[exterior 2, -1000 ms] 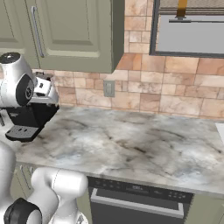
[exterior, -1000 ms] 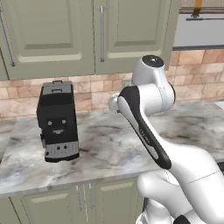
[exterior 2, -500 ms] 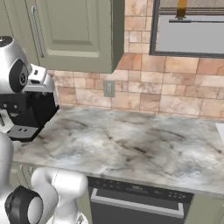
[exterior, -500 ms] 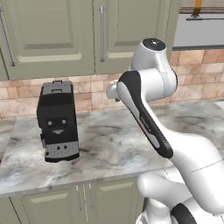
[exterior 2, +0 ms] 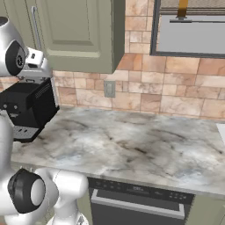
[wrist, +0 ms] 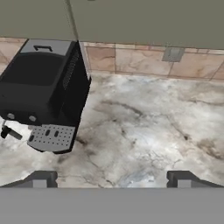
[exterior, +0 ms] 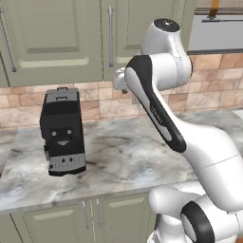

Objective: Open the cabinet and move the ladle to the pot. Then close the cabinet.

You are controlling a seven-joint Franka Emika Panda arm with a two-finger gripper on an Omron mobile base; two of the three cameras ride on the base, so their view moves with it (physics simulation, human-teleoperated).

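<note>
The sage-green upper cabinet [exterior: 124,28] hangs shut above the counter, its long silver bar handle [exterior: 110,36] near the door's left edge. From the right side, the same cabinet [exterior 2: 74,30] and handle [exterior 2: 36,29] sit just above my wrist. My arm [exterior: 156,104] is raised, with the hand at about the height of the cabinet's bottom edge. My gripper [wrist: 111,180] is open, its two fingertips [wrist: 41,179] far apart with nothing between them, looking down at the counter. The ladle and the pot are out of view.
A black coffee machine [exterior: 61,133] stands on the marble counter [exterior: 123,156] at the left, just below my hand [exterior 2: 28,107]. A wall outlet [exterior 2: 109,89] sits on the tiled backsplash. A grey framed panel [exterior 2: 193,30] hangs at the upper right. An appliance front [exterior 2: 136,197] lies below the counter.
My arm has risen: the elbow and hand have lifted from beside the coffee machine to the cabinet's lower edge. Nothing else has moved.
</note>
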